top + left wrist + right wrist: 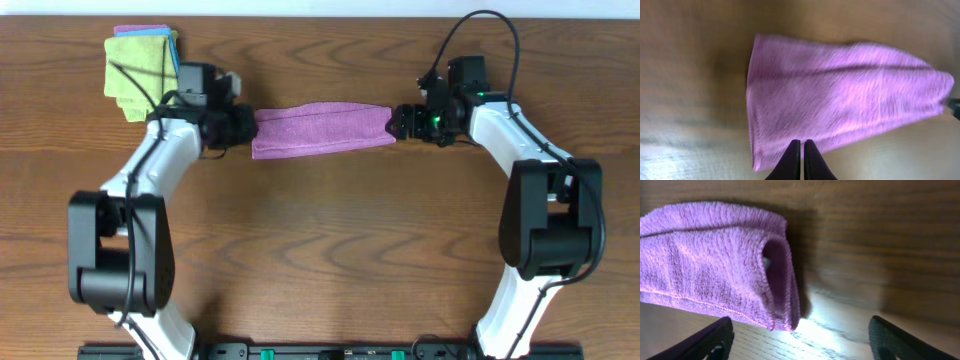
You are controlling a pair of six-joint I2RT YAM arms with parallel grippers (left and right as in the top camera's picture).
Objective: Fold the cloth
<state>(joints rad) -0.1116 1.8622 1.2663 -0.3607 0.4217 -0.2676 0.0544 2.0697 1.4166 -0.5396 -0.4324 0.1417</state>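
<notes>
- The fingers of the left gripper (801, 143) are pressed together at the edge of the cloth (320, 130); whether a fold is nipped cannot be told.
- The fingers of the right gripper (801, 322) are held wide apart, the cloth's doubled end just ahead of them.
- The cloth is laid as a strip on the table (320, 250), its long axis running gripper to gripper, neither arm nearer.

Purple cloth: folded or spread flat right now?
Folded. The purple cloth lies as a narrow band; the right wrist view shows doubled layers at its end.
</notes>
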